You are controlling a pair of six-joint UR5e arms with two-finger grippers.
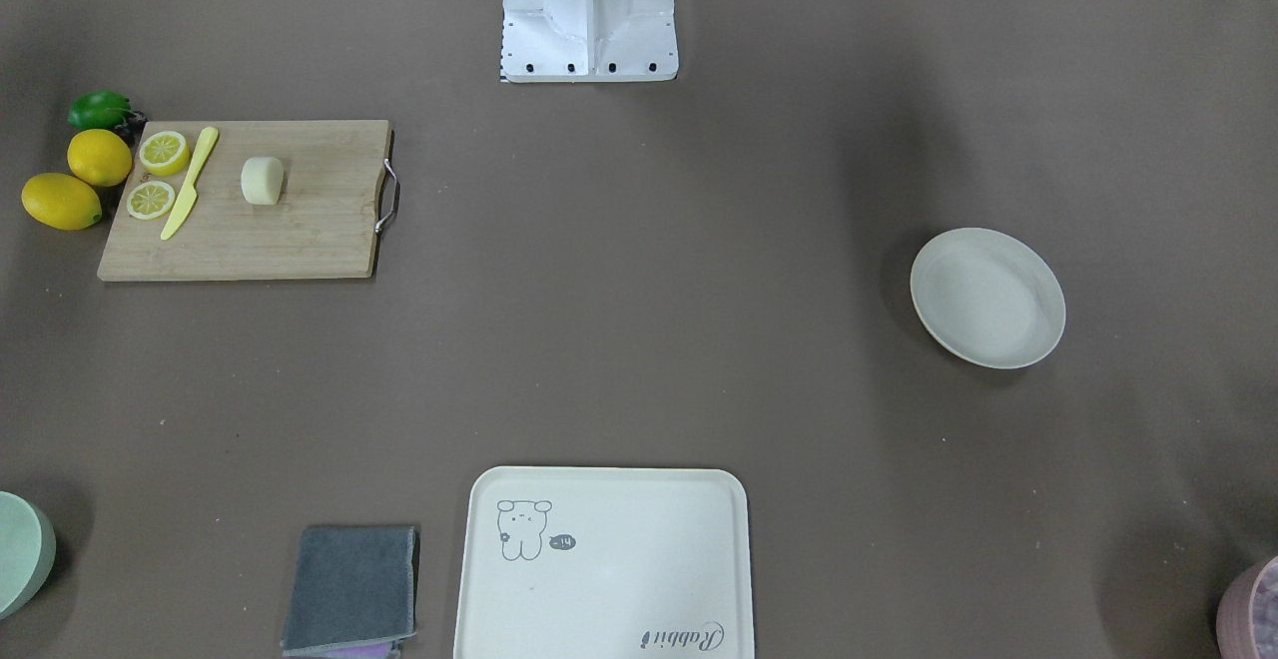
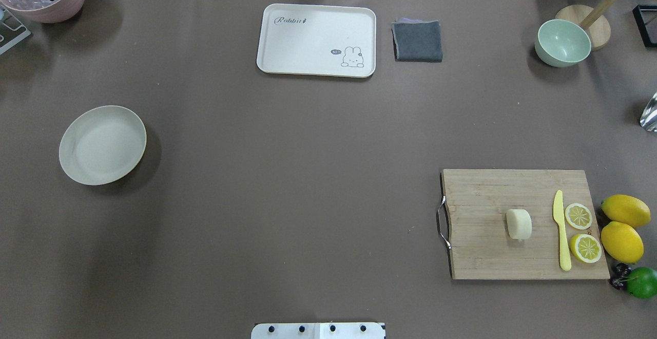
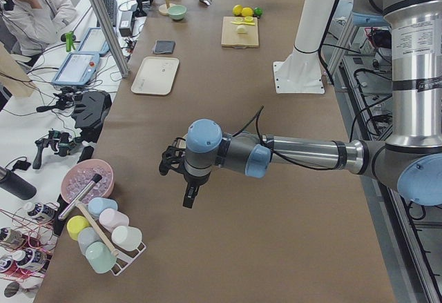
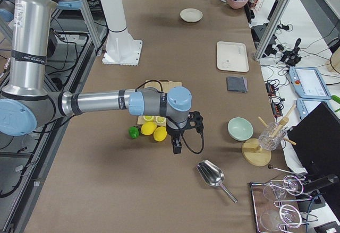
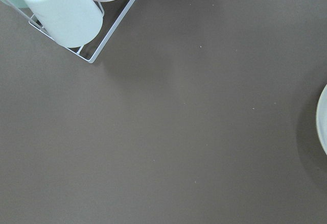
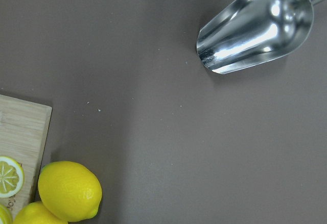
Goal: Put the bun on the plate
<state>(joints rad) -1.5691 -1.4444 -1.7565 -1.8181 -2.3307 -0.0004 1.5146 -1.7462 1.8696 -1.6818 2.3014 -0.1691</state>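
Observation:
The bun [image 2: 518, 224], a small pale cream lump, lies on a wooden cutting board [image 2: 487, 257] at the table's right; it also shows as the bun [image 1: 263, 181] in the front-facing view. The plate [image 2: 102, 145], round and off-white with nothing on it, sits far off at the left, seen too as the plate [image 1: 986, 298]. My left gripper [image 3: 188, 197] hangs over bare table near the cup rack, and my right gripper [image 4: 176, 147] hangs beside the whole lemons. Both show only in the side views, so I cannot tell whether they are open or shut.
On the board lie a yellow knife [image 2: 562, 231] and two lemon slices [image 2: 578, 215], with whole lemons [image 2: 622, 241] beside it. A bear tray [image 2: 316, 40], grey cloth [image 2: 418, 40] and green bowl [image 2: 562, 43] sit at the far edge. A metal scoop [image 6: 258, 27] and cup rack [image 5: 76, 15] lie at the table's ends.

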